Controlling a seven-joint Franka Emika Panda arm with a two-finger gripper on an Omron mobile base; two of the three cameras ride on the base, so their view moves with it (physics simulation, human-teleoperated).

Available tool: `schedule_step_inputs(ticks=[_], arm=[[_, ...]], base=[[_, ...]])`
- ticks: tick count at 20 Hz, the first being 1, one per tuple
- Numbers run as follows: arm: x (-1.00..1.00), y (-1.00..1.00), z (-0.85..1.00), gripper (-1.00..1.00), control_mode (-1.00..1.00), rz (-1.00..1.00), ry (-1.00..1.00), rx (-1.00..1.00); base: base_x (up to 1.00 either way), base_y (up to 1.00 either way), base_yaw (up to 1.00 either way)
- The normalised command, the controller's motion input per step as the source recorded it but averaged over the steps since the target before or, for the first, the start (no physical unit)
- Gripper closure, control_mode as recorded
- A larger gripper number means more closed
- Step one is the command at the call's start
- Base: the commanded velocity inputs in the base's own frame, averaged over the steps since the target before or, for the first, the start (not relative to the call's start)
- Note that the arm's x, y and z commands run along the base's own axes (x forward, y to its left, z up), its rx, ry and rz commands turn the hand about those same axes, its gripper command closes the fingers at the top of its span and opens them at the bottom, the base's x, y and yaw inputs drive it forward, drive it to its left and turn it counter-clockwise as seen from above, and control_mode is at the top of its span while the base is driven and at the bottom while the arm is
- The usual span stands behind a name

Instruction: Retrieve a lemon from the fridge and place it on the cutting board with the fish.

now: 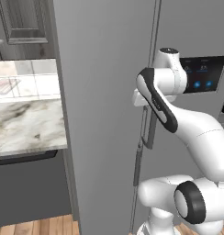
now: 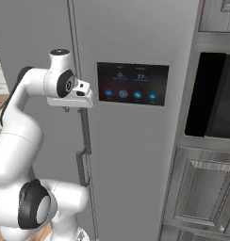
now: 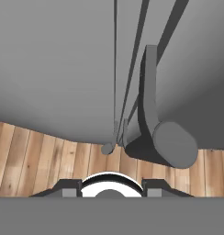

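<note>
Fridge [image 1: 100, 92] doors closed, grey, tall. Gripper [image 2: 66, 109] at door seam, above long vertical handle [image 2: 84, 150]; finger state: cannot tell. Dispenser panel [image 2: 132, 84] right of seam. Marble counter [image 1: 26, 126] left of fridge. Wood floor [image 3: 40, 160] below fridge.

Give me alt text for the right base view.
The white arm's gripper hangs at the top of a long vertical handle on the closed grey fridge, beside its dark dispenser panel. Dark panelled cabinets stand to the right.
</note>
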Motion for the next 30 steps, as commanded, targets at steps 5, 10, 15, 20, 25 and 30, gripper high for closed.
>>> schedule_step_inputs(ticks=[5,10,15,20,25,30], arm=[[0.0,0.0,0.0,-1.0,1.0,0.0,0.0,0.0],[0.0,0.0,0.0,-1.0,1.0,0.0,0.0,0.0],[0.0,0.0,0.0,-1.0,1.0,0.0,0.0,0.0],[0.0,0.0,0.0,-1.0,1.0,0.0,0.0,0.0],[0.0,0.0,0.0,-1.0,1.0,0.0,0.0,0.0],[0.0,0.0,0.0,-1.0,1.0,0.0,0.0,0.0]], base=[[0.0,0.0,0.0],[-0.17,0.0,-0.01],[-0.3,0.0,0.0],[-0.44,0.0,-0.01],[-0.43,0.0,-0.02],[-0.45,0.0,-0.06]])
